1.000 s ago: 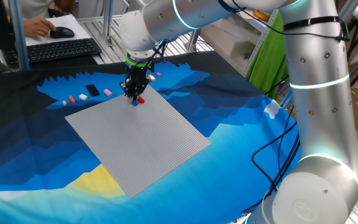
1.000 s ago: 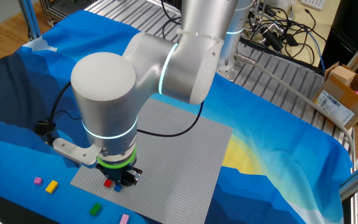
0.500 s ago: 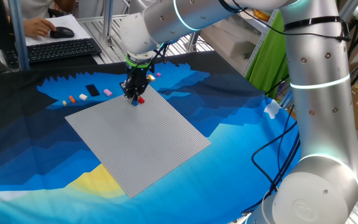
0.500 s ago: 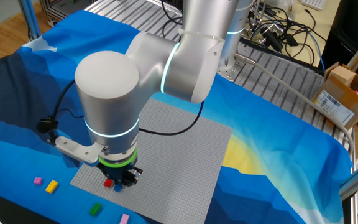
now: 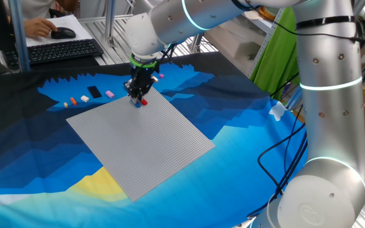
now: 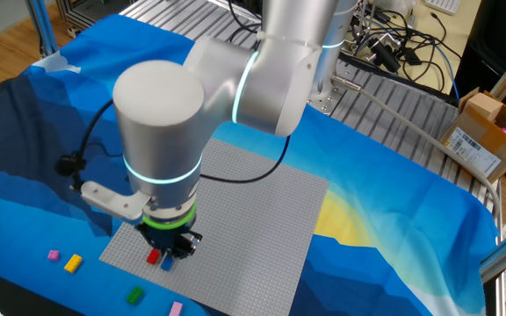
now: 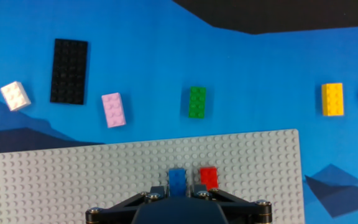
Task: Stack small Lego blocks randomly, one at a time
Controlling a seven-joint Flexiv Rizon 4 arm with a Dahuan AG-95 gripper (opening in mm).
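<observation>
Directly under my gripper (image 7: 178, 198), a blue brick (image 7: 178, 178) sits on the grey baseplate (image 7: 73, 180) with a red brick (image 7: 208, 177) just beside it.

From the hand view I see the blue brick between my fingertips and showing just ahead of them, but I cannot tell whether the fingers are pressed on it or standing slightly apart. Beyond the gripper, off the baseplate's far edge, the loose bricks lie on the blue cloth (image 7: 260, 74): a green brick (image 7: 197, 102) straight ahead, a pink brick (image 7: 113, 110), a black plate (image 7: 69, 62) and a white brick (image 7: 15, 96) off to one side, a yellow brick (image 7: 332, 99) to the other.
</observation>
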